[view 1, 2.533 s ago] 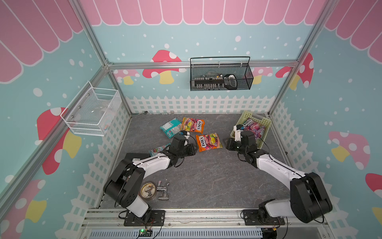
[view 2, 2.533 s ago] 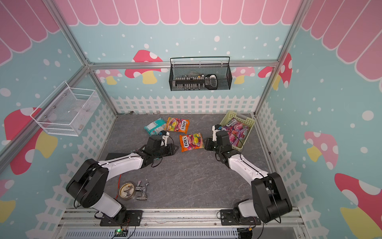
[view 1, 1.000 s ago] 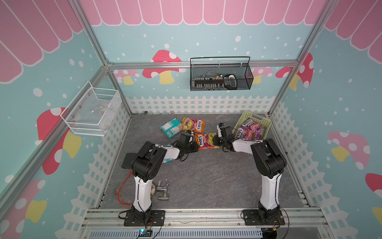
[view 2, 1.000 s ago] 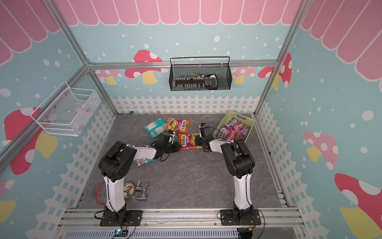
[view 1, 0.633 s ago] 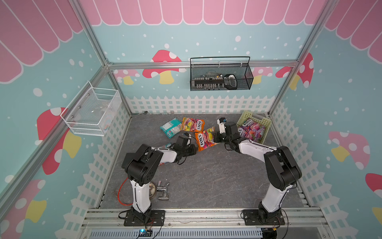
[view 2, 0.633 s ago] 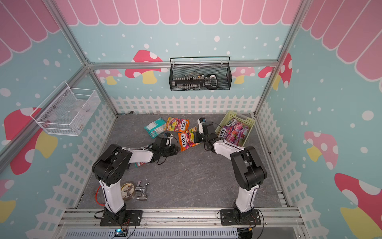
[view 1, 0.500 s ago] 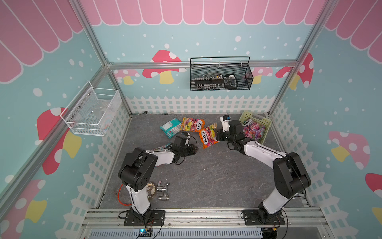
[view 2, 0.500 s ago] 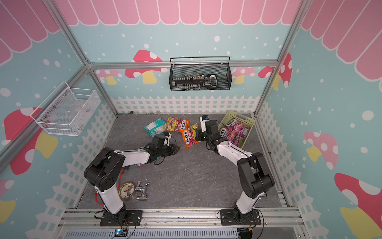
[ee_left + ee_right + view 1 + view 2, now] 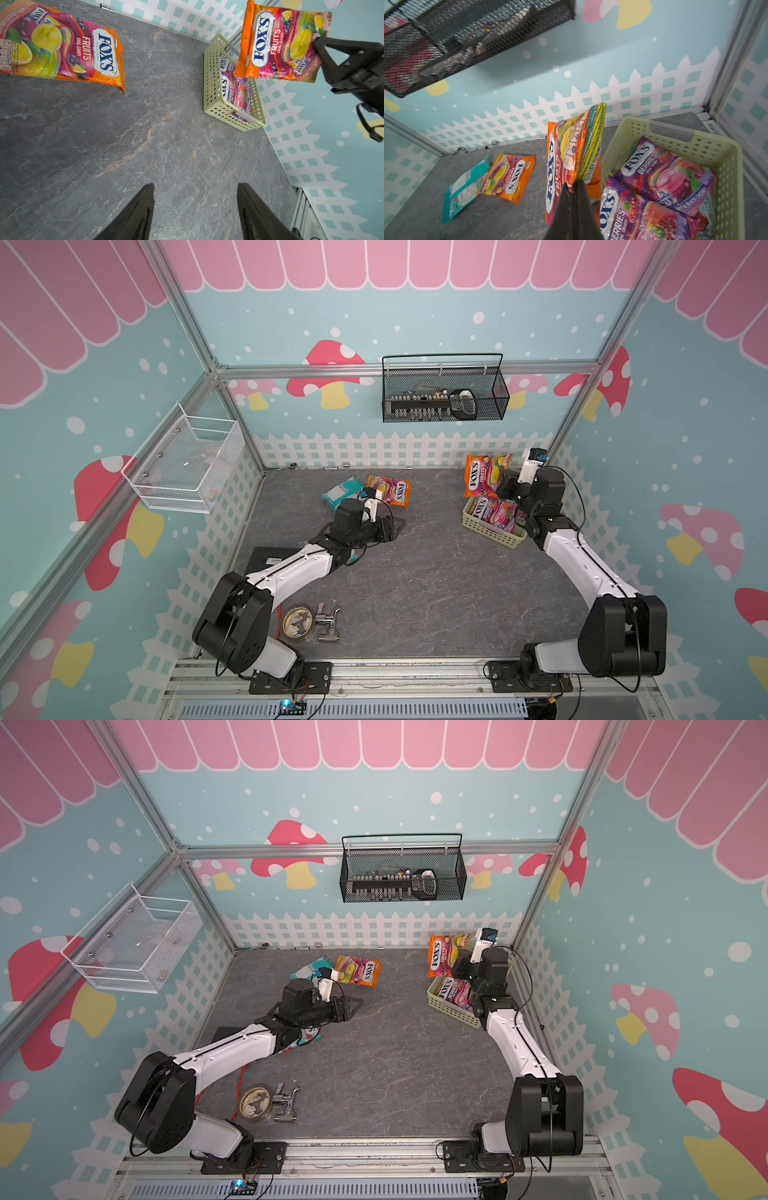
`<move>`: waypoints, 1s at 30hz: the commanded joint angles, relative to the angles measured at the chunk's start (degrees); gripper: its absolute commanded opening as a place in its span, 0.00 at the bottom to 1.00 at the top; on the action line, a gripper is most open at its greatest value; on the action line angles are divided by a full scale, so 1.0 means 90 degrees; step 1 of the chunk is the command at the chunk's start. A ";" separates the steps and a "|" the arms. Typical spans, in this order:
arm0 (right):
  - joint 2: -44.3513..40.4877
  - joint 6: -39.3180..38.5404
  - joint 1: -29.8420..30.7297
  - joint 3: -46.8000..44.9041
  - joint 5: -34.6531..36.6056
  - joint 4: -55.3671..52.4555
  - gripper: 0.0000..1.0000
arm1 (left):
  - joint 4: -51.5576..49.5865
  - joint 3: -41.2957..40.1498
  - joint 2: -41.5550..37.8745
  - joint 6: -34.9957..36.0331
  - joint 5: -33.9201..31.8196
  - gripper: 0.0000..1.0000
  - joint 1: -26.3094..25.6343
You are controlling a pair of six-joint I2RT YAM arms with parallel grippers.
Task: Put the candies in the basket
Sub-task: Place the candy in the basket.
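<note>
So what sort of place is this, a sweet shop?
Likely a robot practice booth, not a shop: two arms bolted to a metal rail, mushroom wallpaper, candy bags to sort.

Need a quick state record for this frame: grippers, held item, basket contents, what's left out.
right_gripper: right gripper shut on held Fruits bag
left_gripper: left gripper open, empty, over the table
held_item: orange, lifted off the table, hanging by the basket rim, not yet inside
basket_contents: at least two purple bags
left_out: orange bag and teal bag side by side near the back; third bag partly hidden under the left arm
</note>
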 commanded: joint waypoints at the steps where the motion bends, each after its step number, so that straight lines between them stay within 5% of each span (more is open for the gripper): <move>1: 0.0524 0.0299 -0.0312 -0.0133 0.0106 0.0817 0.00 | -0.0219 -0.0205 -0.0297 0.0214 0.0140 0.68 -0.0046; 9: 0.1346 0.0555 -0.0768 -0.0525 -0.0129 0.2150 0.00 | -0.0224 -0.0388 -0.0456 0.0264 -0.0072 0.70 -0.0086; 30: 0.2870 0.1303 -0.1737 0.0425 -0.0386 0.2349 0.00 | -0.0173 -0.0674 -0.0704 0.0336 -0.0083 0.73 -0.0105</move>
